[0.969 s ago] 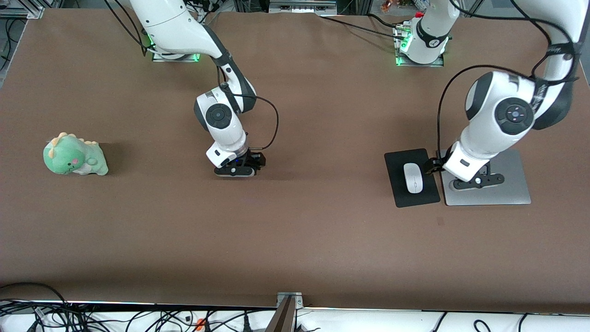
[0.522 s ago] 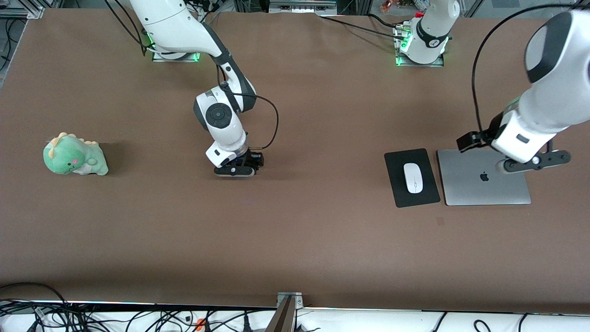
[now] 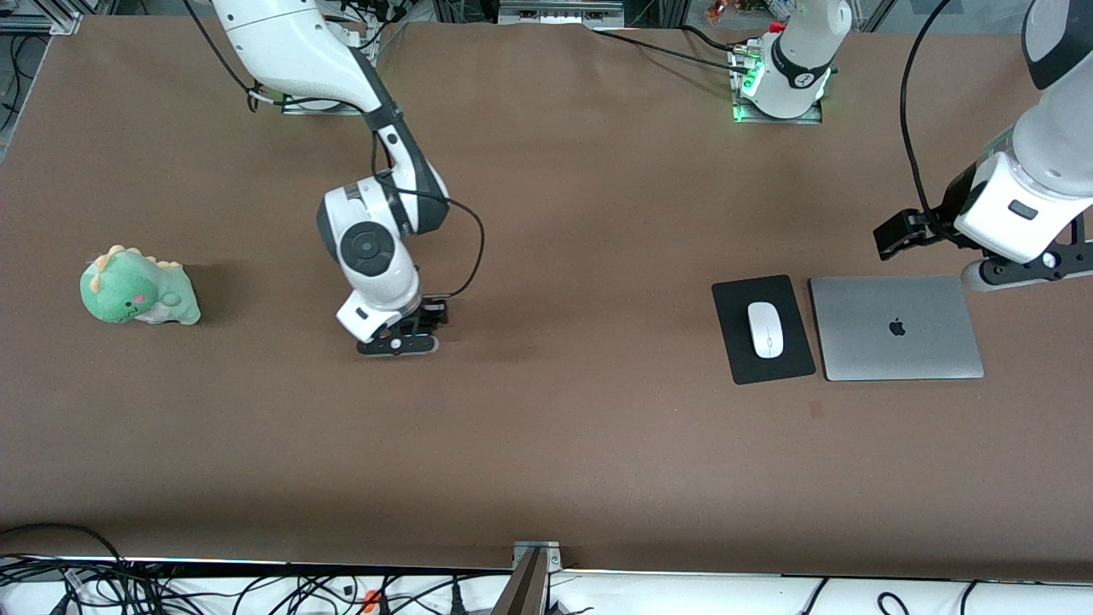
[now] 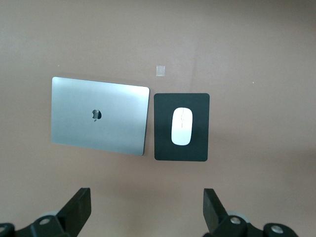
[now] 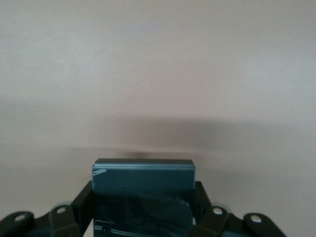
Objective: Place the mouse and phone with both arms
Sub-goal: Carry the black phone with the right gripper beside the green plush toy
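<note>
Carrying phone (image 5: 143, 197), mouse (image 3: 766, 330) already parked on its black mat (image 3: 790, 363)

Right gripper (image 3: 398, 343) clamped on phone's edges, low over mid-tabletop, likely so it travels level; left gripper (image 3: 1029, 269) spread wide, empty, above laptop (image 3: 897, 329) near left arm's edge

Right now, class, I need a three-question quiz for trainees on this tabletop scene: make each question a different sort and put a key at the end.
1. True or false: the mouse lies on the closed laptop.
2. Which claw is shut on the phone? A) the left claw B) the right claw C) neither
3. Fill in: the plush dinosaur sits toward the ____ arm's end of the table.

Key:
1. False: it lies on the black mouse pad beside the laptop.
2. B: the phone sits between its fingers in the right wrist view, while the left claw is open, over the table near the laptop.
3. right
</note>
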